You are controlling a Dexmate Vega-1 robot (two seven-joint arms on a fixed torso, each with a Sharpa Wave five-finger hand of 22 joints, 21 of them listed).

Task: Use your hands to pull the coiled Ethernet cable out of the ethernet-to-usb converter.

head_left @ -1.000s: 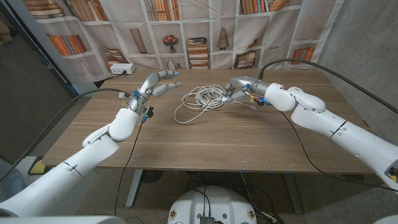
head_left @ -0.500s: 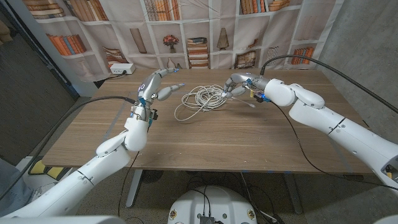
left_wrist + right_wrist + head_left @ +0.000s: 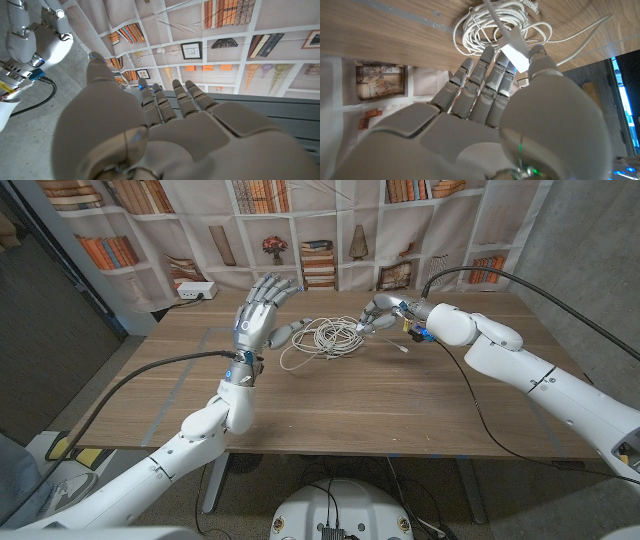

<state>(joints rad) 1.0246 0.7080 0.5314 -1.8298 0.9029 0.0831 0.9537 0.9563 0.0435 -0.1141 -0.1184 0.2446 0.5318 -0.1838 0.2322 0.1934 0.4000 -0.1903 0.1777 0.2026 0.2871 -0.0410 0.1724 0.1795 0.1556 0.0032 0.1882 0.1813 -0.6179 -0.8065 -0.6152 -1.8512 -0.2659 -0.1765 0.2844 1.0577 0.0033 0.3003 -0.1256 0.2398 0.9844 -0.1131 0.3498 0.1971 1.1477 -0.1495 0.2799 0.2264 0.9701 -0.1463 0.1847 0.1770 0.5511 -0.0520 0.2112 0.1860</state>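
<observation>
Right hand (image 3: 381, 312): fingers (image 3: 485, 70) and thumb pinch the white converter (image 3: 514, 53) at the edge of the coiled Ethernet cable (image 3: 322, 340), which lies mid-worktop (image 3: 330, 405). Left hand (image 3: 258, 315): raised above the worktop just left of the coil, fingers spread, holding nothing.

The left arm rises from the near left, its hand (image 3: 262, 315) raised upright, fingers spread and holding nothing (palm facing away from the head camera). The right arm reaches in from the right; its hand (image 3: 378, 315) is low, thumb and fingers pinching something white.
</observation>
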